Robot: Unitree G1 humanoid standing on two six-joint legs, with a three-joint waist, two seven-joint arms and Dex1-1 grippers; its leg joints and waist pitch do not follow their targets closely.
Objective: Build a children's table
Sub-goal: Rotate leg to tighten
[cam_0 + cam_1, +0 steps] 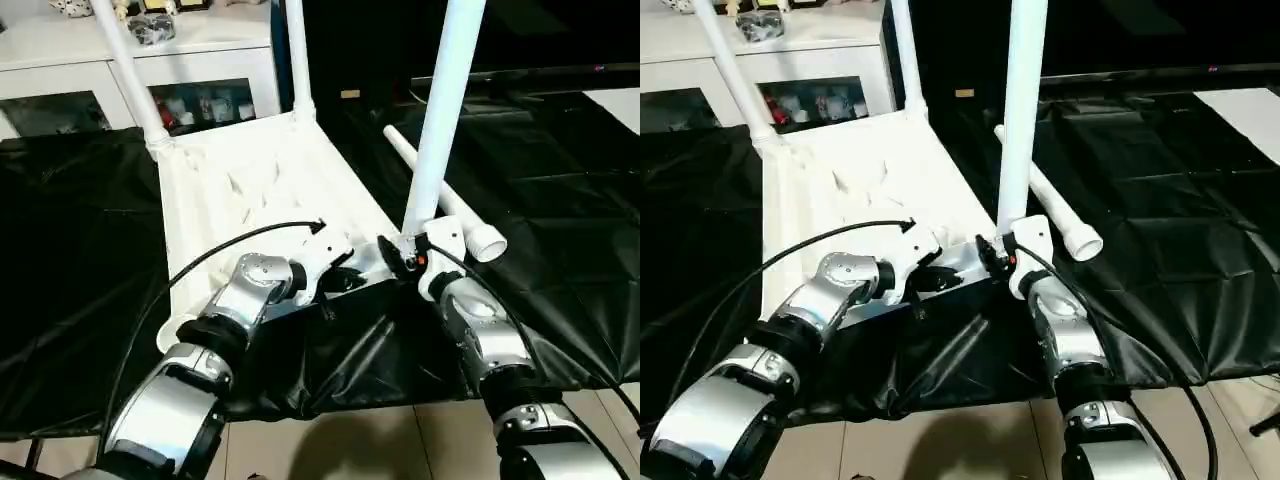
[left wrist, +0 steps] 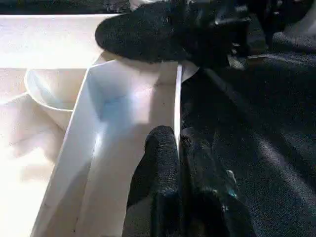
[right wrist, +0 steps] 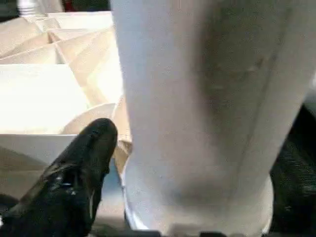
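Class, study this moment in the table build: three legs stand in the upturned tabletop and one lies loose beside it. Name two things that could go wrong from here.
1. The near-right leg stands in its corner socket with the right gripper at its base; if it is not fully seated, it may tip once released.
2. The left gripper pinches the thin rim of the tabletop; a slip could let the tabletop shift on the black cloth.
3. The loose leg lies beside the tabletop and could roll if bumped.

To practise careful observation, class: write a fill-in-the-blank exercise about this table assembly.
___ white tubular legs stand upright in the upturned white ribbed plastic tabletop's corner sockets.
Another leg lies on the ___ cloth.
The left gripper pinches the tabletop's near ___.
Missing: three; black; rim.
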